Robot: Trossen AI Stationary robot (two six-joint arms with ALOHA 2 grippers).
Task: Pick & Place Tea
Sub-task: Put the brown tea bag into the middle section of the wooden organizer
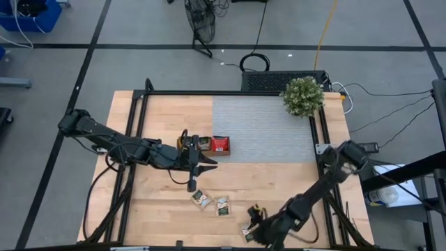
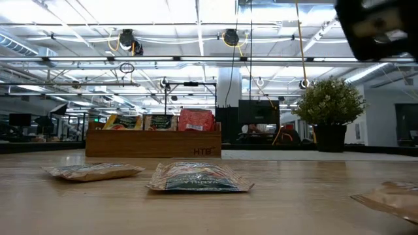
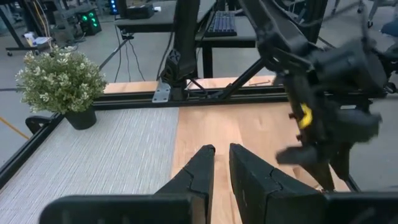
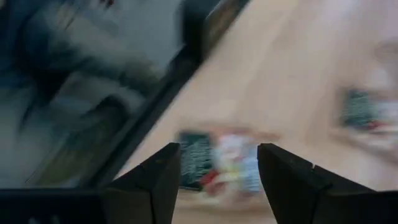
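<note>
Three tea sachets lie flat on the wooden table near its front edge: one (image 1: pixel 201 199), one (image 1: pixel 223 206) and one (image 1: pixel 249 231). More sachets, among them a red one (image 1: pixel 220 144), stand in the brown wooden tray (image 1: pixel 202 144) at mid table. My right gripper (image 4: pixel 217 152) is open and hangs just above the nearest sachet (image 4: pixel 224 168), which shows blurred between its fingers. My left gripper (image 3: pixel 222 155) hovers in front of the tray (image 2: pixel 153 142) with its fingers a narrow gap apart and nothing between them.
A potted plant (image 1: pixel 302 95) stands at the far right corner, on a grey mat (image 1: pixel 261 129) that covers the table's far right part. A black frame rail (image 4: pixel 143 118) runs along the table's edge close to my right gripper. Bare wood lies between the tray and the loose sachets.
</note>
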